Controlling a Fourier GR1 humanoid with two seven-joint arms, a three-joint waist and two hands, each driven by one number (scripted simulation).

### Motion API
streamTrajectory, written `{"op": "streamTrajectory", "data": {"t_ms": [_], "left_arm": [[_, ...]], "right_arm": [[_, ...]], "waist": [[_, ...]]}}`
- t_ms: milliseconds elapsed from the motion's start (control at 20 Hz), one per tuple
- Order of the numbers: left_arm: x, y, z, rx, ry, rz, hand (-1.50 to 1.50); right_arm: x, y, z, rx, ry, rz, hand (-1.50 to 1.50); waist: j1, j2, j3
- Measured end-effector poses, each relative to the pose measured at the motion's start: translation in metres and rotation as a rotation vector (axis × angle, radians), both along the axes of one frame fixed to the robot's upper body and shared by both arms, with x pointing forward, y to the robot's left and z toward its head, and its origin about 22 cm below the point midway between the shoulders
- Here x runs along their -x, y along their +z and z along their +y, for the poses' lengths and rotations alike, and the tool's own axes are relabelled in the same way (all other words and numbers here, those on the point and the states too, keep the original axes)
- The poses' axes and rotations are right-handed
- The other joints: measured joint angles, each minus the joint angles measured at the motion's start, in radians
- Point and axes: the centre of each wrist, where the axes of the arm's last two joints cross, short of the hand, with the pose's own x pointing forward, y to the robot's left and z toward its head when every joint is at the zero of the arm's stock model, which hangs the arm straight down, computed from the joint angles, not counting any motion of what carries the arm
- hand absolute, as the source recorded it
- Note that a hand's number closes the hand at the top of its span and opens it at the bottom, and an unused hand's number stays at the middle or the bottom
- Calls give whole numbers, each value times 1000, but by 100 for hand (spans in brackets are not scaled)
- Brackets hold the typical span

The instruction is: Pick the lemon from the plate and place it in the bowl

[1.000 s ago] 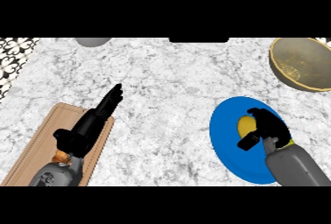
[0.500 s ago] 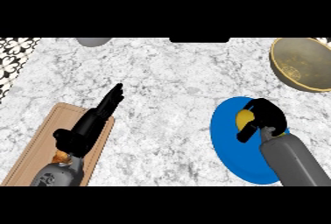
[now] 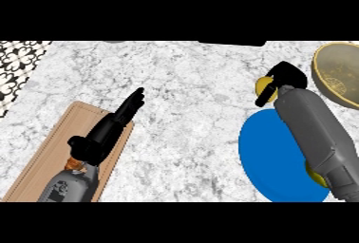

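**Lemon off the plate, short of the bowl**

While curling its fingers around the small yellow lemon [image 3: 264, 85], the black right hand [image 3: 282, 78] is holding it above the grey marble counter [image 3: 189, 95], between the round blue plate [image 3: 270, 156] and the tan bowl [image 3: 340, 71], seemingly airborne. Fingers straight, the left hand [image 3: 108, 128] is resting over the wooden cutting board [image 3: 49, 161].

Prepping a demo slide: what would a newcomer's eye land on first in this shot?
Probably the bright blue plate at lower right, with the right forearm lying across it. Just beyond its far edge the right hand is curled round the yellow lemon, off the plate and short of the tan bowl at the right edge. At left, the left hand rests open over a wooden board.
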Motion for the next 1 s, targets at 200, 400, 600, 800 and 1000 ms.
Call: {"op": "streamTrajectory", "data": {"t_ms": [200, 400, 600, 800, 1000], "left_arm": [[2, -3, -7, 2, -2, -1, 0], [1, -3, -7, -1, 8, -4, 0], [1, -2, -10, 0, 10, 3, 0], [5, -4, -7, -2, 18, 10, 0], [3, 2, -1, -2, 22, 2, 0]], "right_arm": [[-16, 14, -5, 135, -75, -53, 150], [-30, 43, -1, 239, -136, -204, 150], [-39, 71, 5, 277, -182, -416, 150], [-44, 92, 3, 254, -232, -584, 150], [-48, 103, -13, 245, -291, -651, 150]], "waist": [[3, 1, 0], [-5, -3, -1], [-11, -5, -1], [-21, -9, -1], [-26, -10, -1]]}}
